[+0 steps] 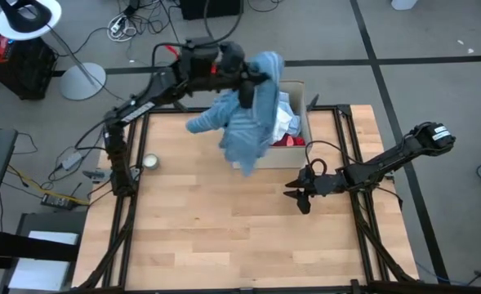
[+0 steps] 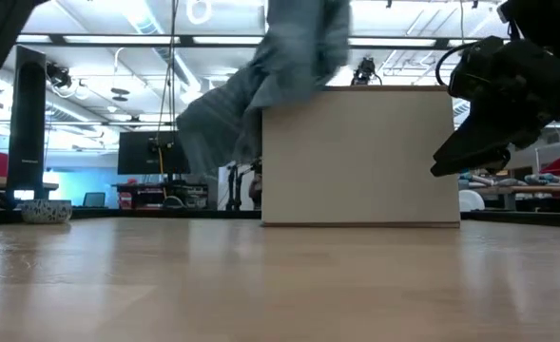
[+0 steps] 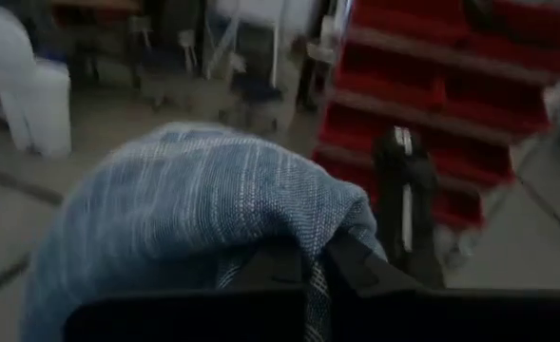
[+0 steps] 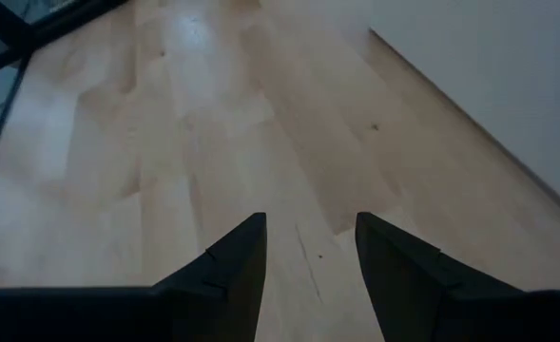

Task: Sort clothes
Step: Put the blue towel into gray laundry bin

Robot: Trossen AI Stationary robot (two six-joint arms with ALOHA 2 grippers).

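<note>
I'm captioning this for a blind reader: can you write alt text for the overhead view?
The left tool holds a blue striped cloth up over a cardboard box of clothes at the table's far edge. The right tool hovers open, empty, over bare wood.

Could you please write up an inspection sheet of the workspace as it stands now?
Surface: wooden table, mostly bare.
Job's things: blue striped cloth hanging lifted over the cardboard box; white and red pieces inside the box.
Clutter: small round bowl near the table's left edge.
Grippers: left gripper shut on the cloth above the box; right gripper with jaws open and empty, low over the table just in front of the box.
Cables: loose leads on the floor beyond the table, more at its left side.
Surroundings: red shelving and monitors in the room; no person seen.
</note>
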